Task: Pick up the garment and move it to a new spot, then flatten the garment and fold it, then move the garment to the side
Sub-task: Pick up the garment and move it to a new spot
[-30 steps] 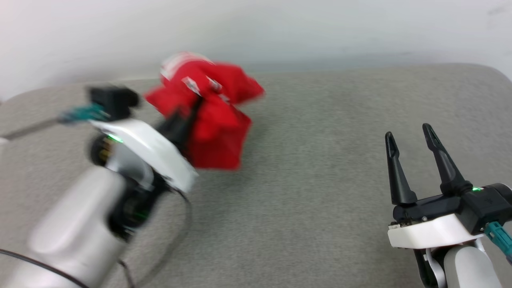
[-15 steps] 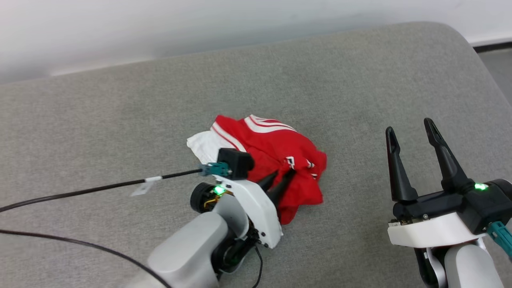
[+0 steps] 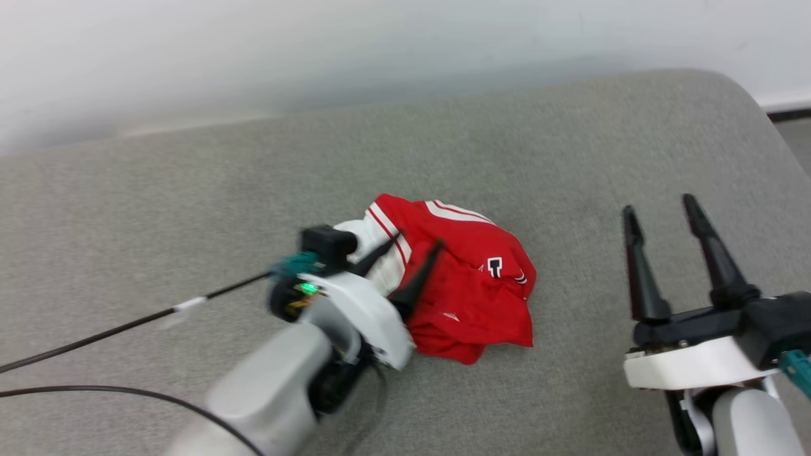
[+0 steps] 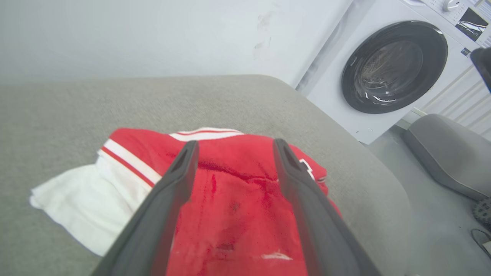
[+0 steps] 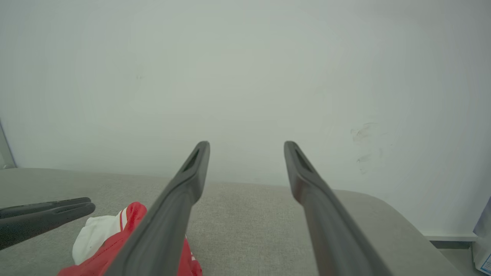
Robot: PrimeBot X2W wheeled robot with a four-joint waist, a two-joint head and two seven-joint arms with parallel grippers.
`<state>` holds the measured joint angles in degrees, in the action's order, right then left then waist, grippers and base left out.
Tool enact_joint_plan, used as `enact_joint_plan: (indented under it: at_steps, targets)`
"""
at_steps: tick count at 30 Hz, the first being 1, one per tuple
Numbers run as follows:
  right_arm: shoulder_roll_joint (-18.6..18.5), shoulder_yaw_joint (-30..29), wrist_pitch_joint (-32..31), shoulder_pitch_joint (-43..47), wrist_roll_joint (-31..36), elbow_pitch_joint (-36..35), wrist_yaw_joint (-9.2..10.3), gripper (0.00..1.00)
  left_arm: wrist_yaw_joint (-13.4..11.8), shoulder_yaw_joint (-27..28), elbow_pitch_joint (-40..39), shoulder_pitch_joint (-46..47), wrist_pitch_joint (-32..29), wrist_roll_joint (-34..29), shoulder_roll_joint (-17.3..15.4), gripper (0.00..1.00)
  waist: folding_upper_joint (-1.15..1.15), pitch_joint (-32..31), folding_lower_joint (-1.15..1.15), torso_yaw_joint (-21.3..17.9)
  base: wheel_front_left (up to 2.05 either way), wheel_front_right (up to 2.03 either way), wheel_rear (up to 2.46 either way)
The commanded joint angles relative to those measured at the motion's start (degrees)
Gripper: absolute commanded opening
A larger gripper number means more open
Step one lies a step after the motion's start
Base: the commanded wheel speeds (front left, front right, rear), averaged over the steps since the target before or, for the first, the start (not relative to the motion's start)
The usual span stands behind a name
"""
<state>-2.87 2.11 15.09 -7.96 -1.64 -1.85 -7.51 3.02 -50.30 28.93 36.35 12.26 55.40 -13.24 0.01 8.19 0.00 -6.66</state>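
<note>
The left arm is angling up from the lower left of the head view, its pale forearm bent at the wrist so that the left gripper (image 3: 418, 240) is pointing forward and a little to the right, low over the grey cushion (image 3: 190, 190). Its two dark fingers are standing well apart, clamping nothing. The garment (image 3: 469, 285) is lying in a crumpled red heap directly under and ahead of those fingers; the pictures are not showing whether the tips are touching the cloth. In the left wrist view the left gripper (image 4: 236, 143) is framing the red cloth of the garment (image 4: 234, 214) between its fingers, with a white sleeve spilling out just beyond the left finger and a washing machine (image 4: 391, 65) standing far off to the gripper's right. A black cable (image 3: 127, 326) is trailing from the wrist back across the cushion. The right arm is holding the right gripper (image 3: 657, 206) upright, fingers pointing away from the robot and spread wide, empty, with the garment lying well to its left. Along the right gripper (image 5: 246, 143) a plain wall is showing ahead, and the garment (image 5: 99, 245) is sitting low beside its left finger.
</note>
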Motion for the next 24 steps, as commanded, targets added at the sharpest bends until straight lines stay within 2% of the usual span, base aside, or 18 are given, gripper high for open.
enact_joint_plan:
  at_steps: [1,4,8,13,16,18,24]
  targets:
    - [0.01,-0.87,0.11,0.47,-0.40,-0.05,0.03,1.00,-0.74,0.97,-0.56,-0.41,0.84,-0.92,-1.69,1.00,-0.01,-1.78,0.00,1.49,0.00,0.00,0.00]
    - [0.03,-2.33,0.11,0.95,-0.15,0.09,0.03,1.00,-2.78,2.83,-3.18,-0.40,2.19,-3.81,-5.47,1.00,-0.01,-3.24,0.00,2.62,0.00,0.00,0.00]
    - [0.01,-2.85,0.11,1.67,-0.43,0.32,0.03,1.00,-6.18,5.49,-7.87,-3.05,2.93,-10.83,-11.13,1.00,-0.01,-4.81,0.00,3.93,0.00,0.00,0.00]
    - [0.01,-2.71,0.11,2.93,-1.48,0.77,0.03,1.00,-10.52,13.43,-16.16,-10.91,2.98,-16.87,-15.12,1.00,-0.01,-6.17,0.00,4.70,0.00,0.00,0.00]
    - [0.01,-2.64,0.11,4.10,-2.64,1.02,0.04,1.00,-13.20,18.21,-21.61,-17.77,2.93,-19.59,-15.81,1.00,-0.01,-6.66,0.00,4.79,0.00,0.00,0.00]
    - [0.01,-3.06,0.11,4.53,-3.56,1.14,0.03,1.00,-13.94,20.88,-24.36,-22.24,2.94,-21.92,-15.90,1.00,-0.01,-6.85,0.00,4.87,0.00,0.00,0.00]
    - [0.01,-3.52,0.11,6.00,-4.07,2.08,0.03,1.00,-14.40,28.91,-29.81,-33.61,2.95,-27.44,-11.85,1.00,-0.01,-7.03,0.00,4.85,0.00,0.00,0.00]
